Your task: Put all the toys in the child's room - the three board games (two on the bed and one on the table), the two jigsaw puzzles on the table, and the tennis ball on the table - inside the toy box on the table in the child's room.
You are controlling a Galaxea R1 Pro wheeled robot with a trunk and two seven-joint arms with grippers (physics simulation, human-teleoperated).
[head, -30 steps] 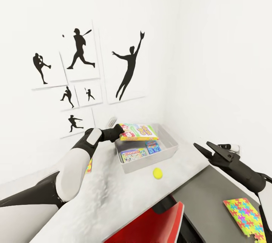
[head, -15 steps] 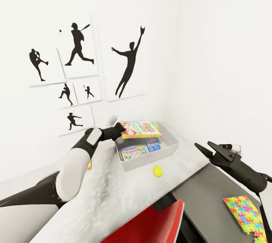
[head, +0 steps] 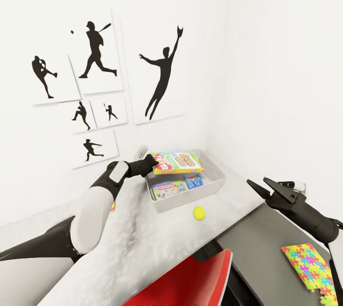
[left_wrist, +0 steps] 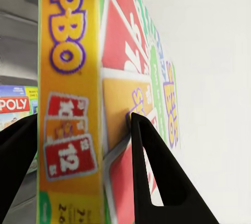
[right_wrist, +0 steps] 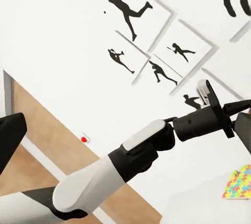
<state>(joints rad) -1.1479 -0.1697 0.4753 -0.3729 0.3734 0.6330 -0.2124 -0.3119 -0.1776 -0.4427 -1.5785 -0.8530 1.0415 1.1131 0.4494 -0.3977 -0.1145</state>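
Note:
My left gripper (head: 151, 165) is shut on a yellow-edged board game (head: 177, 162) and holds it flat just above the toy box (head: 218, 183). In the left wrist view the board game (left_wrist: 78, 104) sits clamped between my two dark fingers (left_wrist: 157, 172). Two more board games lie inside the toy box: a Monopoly one (head: 167, 190) and a small blue one (head: 193, 181). The tennis ball (head: 198, 212) rests on the table (head: 157, 239) in front of the box. One jigsaw puzzle (head: 312, 268) lies on the dark cabinet top, another (head: 113, 206) peeks out beside my left forearm. My right gripper (head: 259, 183) hangs open and empty.
A red chair (head: 190, 282) is tucked under the table's near edge. The toy box stands in the corner between two white walls, one hung with baseball silhouette pictures (head: 100, 54). The dark cabinet top (head: 257, 244) lies below my right arm.
The whole view has drifted slightly, so the camera moved. The held board game has edged a little further over the toy box. My right arm has barely moved.

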